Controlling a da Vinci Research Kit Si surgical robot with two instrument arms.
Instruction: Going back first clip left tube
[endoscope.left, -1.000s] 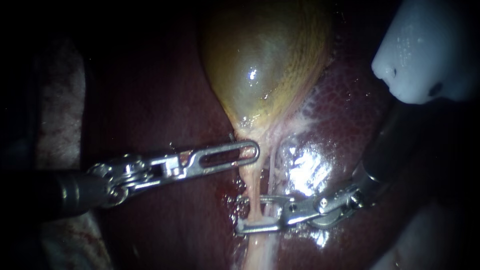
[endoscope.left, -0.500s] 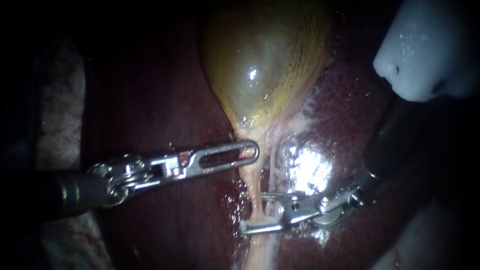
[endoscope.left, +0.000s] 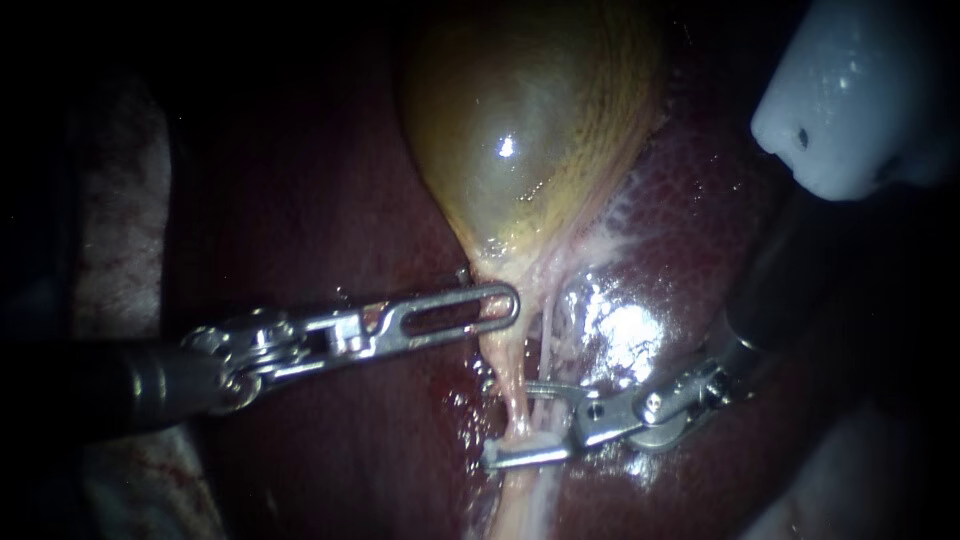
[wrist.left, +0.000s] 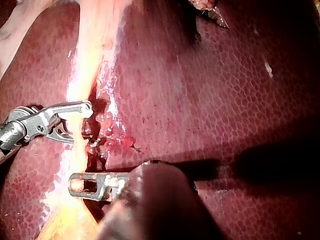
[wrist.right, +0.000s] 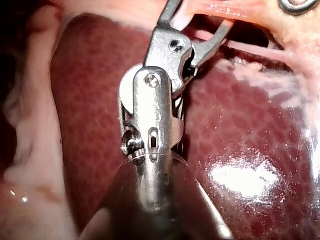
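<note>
Presently my right instrument (endoscope.left: 507, 424) has its hand standing open across the left tube (endoscope.left: 508, 375), one jaw on each side with a clear gap between them. The tube runs through that gap and nothing is gripped. Just inside the lower jaw a pale band crosses the tube. I take it for the clip (endoscope.left: 528, 438), though I can't make out its shape. My left instrument (endoscope.left: 505, 303) lies with its tip over the same tube further up, towards the gallbladder (endoscope.left: 530, 130). Whether that hand has actual hold of tissue I cannot tell, since only its upper side shows. What worries me is the way out. The lower jaw sits so close to the clip that drawing the hand off at an angle could catch it and drag it along the tube or pull it loose. A thin strand (endoscope.left: 548, 345) runs beside the tube, just ahead of the hand's hinge, and a crooked retreat might snag it. If the left instrument is pulling on the tube, any such catch would add to the strain there. The liver (endoscope.left: 690, 230) lies directly under the hand and could be scraped if I dip. No brand, label or readable writing shows anywhere on the tissue or around it.
</note>
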